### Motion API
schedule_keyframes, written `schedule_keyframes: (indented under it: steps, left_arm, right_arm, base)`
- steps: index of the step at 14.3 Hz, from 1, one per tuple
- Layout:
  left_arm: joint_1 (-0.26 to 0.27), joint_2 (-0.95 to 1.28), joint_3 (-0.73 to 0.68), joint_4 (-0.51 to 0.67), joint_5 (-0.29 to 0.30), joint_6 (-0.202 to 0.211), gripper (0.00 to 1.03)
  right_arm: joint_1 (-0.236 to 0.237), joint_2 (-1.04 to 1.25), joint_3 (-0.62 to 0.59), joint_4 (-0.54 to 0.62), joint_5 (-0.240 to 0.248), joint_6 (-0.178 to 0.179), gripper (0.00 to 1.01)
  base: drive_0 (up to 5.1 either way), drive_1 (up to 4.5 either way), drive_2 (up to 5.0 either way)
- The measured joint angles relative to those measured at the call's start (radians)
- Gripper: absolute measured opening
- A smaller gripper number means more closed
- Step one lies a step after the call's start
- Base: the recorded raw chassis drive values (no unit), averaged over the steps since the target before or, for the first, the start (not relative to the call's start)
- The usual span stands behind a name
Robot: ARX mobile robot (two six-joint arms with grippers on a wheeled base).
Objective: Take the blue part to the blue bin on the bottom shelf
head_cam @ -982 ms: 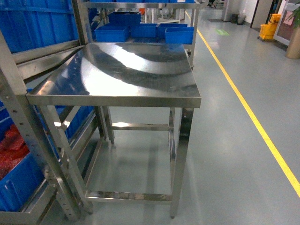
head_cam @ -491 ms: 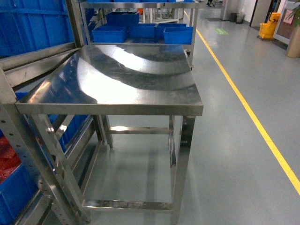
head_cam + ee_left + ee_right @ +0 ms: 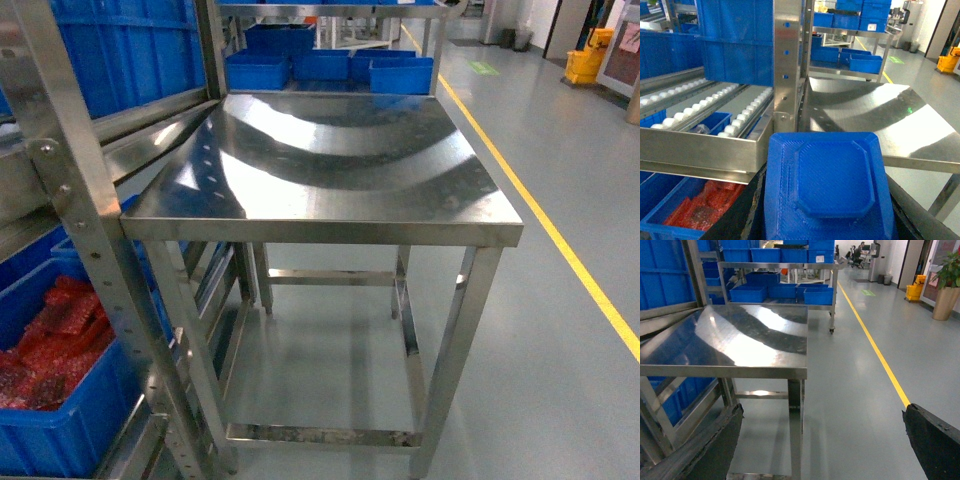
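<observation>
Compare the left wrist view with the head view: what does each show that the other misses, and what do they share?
Only the left wrist view shows the blue part filling the foreground between the left pincer's dark fingers, plus the white roller tracks of the rack. The head view shows more of the steel table's legs and the yellow floor line. Both show the steel table top, the bin of red parts low on the rack, and blue bins behind the table.
</observation>
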Motion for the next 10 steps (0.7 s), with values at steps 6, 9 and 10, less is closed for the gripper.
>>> schedule_keyframes:
  steps: [6, 9, 10]
  left_arm:
    - [0.0, 0.002, 0.0, 0.001, 0.0, 0.0, 0.43]
    - [0.0, 0.001, 0.0, 0.0, 0.0, 0.0, 0.43]
    - [0.0, 0.001, 0.0, 0.002, 0.0, 0.0, 0.43]
  right_arm:
    - [0.0, 0.0, 0.0, 0.0, 0.0, 0.0, 0.98]
    - [0.0, 0.0, 0.0, 0.0, 0.0, 0.0, 0.98]
    - [0.0, 0.0, 0.0, 0.0, 0.0, 0.0, 0.98]
  base:
    - [-5.0, 2.5, 2.5]
    - [-5.0, 2.42, 2.4]
    - [-5.0, 2.44, 2.4]
